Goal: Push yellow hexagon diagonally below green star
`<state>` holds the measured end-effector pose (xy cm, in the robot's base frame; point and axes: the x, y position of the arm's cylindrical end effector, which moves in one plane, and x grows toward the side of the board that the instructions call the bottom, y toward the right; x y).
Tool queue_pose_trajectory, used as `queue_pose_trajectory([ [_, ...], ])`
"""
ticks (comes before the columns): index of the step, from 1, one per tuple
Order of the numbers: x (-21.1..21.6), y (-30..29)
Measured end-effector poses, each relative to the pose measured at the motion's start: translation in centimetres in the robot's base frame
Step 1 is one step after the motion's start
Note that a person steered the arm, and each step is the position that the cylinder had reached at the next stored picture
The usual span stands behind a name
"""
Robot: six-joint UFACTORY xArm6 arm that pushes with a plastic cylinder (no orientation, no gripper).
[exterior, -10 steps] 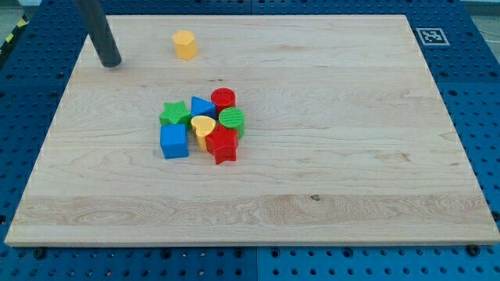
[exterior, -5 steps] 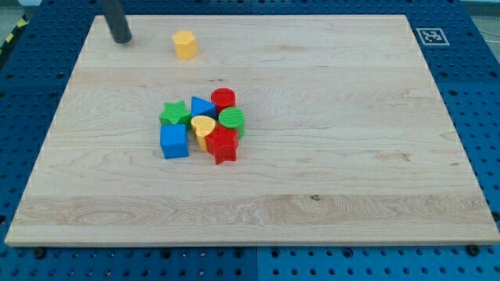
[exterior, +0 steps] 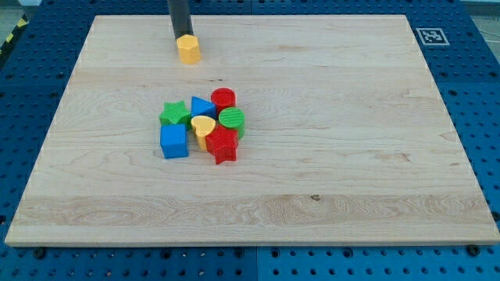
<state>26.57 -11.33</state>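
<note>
The yellow hexagon stands near the top of the wooden board, left of centre. My tip is right at its top edge, touching or nearly touching it. The green star is lower down at the left end of a cluster in the middle of the board, well below the hexagon.
The cluster also holds a blue triangle, a red cylinder, a green cylinder, a yellow heart, a red star and a blue cube. The wooden board lies on a blue pegboard.
My tip has swept right along the top edge from the board's upper left to just above the yellow hexagon. The hexagon has shifted slightly down and right. The cluster has not moved.
</note>
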Motion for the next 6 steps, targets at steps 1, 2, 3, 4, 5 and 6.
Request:
queue_pose_trajectory([
  [1, 0.5, 0.4],
  [2, 1.4, 1.3],
  [3, 2.1, 2.0],
  [4, 2.1, 2.0],
  [5, 2.3, 2.5],
  [6, 3.8, 3.2],
])
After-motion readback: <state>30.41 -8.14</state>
